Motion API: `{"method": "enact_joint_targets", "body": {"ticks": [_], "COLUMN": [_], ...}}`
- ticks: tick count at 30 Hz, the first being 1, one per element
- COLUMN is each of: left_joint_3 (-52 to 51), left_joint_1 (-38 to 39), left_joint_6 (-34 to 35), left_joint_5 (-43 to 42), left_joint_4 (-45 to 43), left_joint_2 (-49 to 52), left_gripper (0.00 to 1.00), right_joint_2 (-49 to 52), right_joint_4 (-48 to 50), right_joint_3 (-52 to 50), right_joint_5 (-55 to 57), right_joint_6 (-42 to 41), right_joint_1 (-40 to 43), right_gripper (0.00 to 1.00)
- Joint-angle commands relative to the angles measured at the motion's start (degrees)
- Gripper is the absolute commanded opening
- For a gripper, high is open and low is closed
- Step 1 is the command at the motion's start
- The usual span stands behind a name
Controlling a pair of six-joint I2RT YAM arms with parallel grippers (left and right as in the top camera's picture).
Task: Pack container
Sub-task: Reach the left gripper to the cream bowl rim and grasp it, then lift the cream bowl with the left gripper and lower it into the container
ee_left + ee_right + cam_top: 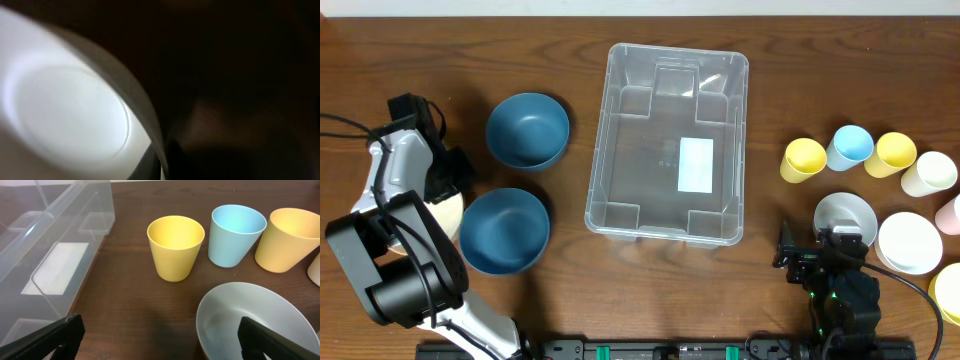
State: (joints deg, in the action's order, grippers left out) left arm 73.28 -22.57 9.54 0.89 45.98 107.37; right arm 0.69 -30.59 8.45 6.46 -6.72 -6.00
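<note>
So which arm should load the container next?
Left. The left gripper is shut, seemingly on the cream item's rim. The right gripper is open over the grey bowl, holding nothing.

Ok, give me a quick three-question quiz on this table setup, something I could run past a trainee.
1. True or false: the container already has a bowl in it.
2. How many blue bowls sit on the left arm's side of the container?
3. What lies just in front of the right hand, whose fingers stand open? A the container, B a grey bowl, C a blue bowl.
Key: 1 false; 2 two; 3 B.
</note>
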Motion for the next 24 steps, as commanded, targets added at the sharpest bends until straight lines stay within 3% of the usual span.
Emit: {"method": "enact_joint_targets", "body": {"ticks": [1,16,19,24], "left_joint_3": [1.11,12.17,13.99,14.47], "left_joint_1": [-0.13,2.43,6.78,21.31], "left_joint_6": [-0.37,-0.59,-1.25,-4.15], "left_joint_5": [0.17,-0.24,-4.79,-6.47], "left_joint_4": [0.04,7.69,9.70,9.66], "left_joint_2": [-0.90,-20.04,-24.09,-29.09], "left_gripper": [0.06,0.06,0.06,0.06], "right_joint_2": [-0.20,-0.20,-0.20,-0.20], "right_joint_4": [-0.02,-0.02,-0.02,-0.02], "right_joint_3": [-0.15,-0.17,-0.15,-0.17], "right_joint_5": [0.59,0.59,0.59,0.59], "right_joint_6": [0.57,0.59,0.57,0.59], "right_joint_1": [0.33,0.33,0.33,0.33], "right_gripper": [0.99,0.99,0.99,0.99]}}
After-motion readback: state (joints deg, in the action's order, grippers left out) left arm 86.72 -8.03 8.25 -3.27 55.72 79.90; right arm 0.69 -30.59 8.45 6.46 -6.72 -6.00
